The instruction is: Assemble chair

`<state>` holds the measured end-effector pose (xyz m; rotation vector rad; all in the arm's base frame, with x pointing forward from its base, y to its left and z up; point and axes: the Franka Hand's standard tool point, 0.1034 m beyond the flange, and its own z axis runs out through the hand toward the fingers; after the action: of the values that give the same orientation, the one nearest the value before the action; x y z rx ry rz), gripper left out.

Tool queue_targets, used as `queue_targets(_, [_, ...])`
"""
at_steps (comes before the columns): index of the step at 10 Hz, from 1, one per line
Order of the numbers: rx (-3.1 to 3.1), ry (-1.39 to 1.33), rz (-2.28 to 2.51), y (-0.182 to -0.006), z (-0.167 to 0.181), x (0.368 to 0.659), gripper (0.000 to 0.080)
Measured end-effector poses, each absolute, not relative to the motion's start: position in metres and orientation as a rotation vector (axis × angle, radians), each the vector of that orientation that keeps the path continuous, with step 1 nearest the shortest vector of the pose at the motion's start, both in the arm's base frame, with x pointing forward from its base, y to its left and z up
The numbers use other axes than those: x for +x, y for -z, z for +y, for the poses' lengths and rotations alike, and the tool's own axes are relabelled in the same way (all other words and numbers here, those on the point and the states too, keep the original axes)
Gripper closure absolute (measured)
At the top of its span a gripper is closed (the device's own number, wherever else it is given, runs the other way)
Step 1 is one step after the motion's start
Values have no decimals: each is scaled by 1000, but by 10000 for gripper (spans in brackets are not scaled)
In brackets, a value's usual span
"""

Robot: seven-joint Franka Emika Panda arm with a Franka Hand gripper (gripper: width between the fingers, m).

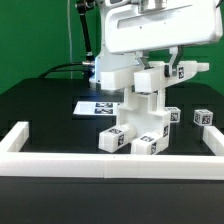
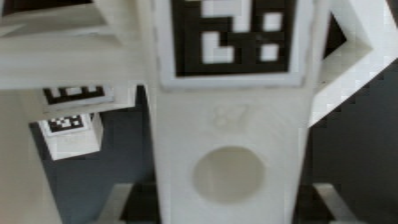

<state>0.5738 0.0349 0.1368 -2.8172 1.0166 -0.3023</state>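
The jaws pinch a white chair part (image 2: 222, 130) by its sides. In the exterior view, the marker board (image 1: 97, 105) lies at its eight o'clock.

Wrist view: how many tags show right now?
3. One large tag sits on the near white part. Two small tags lie close together, farther off beside it. More may be hidden behind that part.

White chair parts (image 1: 140, 112) carry black-and-white square tags (image 2: 231, 30) on a black table (image 1: 40, 108).
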Motion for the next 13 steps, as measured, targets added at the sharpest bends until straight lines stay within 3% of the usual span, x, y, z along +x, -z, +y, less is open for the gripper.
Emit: queue_targets(13, [-2848,334,945,-136,39,578,508])
